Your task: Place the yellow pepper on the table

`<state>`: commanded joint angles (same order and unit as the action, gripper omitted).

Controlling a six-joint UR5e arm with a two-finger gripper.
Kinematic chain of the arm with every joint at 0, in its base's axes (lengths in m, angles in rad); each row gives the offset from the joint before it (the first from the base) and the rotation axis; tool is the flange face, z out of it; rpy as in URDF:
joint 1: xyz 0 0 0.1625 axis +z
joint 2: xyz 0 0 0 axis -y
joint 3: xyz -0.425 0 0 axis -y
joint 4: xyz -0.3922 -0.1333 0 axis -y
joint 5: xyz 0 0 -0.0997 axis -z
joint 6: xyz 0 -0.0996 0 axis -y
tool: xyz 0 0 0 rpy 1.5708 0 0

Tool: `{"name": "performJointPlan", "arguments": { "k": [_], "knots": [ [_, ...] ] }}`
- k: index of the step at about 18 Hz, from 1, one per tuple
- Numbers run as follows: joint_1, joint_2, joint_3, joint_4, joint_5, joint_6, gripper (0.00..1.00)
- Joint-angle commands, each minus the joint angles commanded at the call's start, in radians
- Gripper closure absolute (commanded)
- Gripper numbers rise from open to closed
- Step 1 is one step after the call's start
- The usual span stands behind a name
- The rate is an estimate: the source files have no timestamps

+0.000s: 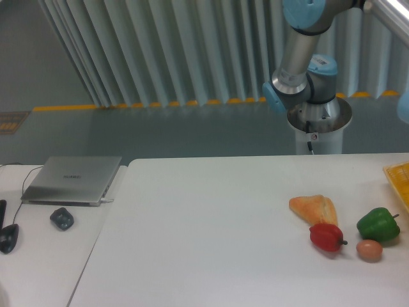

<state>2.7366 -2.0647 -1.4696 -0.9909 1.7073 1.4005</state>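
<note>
We see the table (211,224) bearing 4 foods at its right: a bread wedge (313,208) touching a red pepper (326,237), a green pepper (378,224), an egg (369,250). A yellow crate (399,177) (contents out of frame) clips the edge. The yellow pepper and the gripper are out of view, so we cannot tell its fingers' state.
</note>
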Motion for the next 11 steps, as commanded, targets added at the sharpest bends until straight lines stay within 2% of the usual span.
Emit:
{"name": "performJointPlan", "arguments": {
  "k": [11],
  "knots": [
    [0.044,-0.017,-0.009,-0.005,-0.018,0.009,0.0]
  ]
}}
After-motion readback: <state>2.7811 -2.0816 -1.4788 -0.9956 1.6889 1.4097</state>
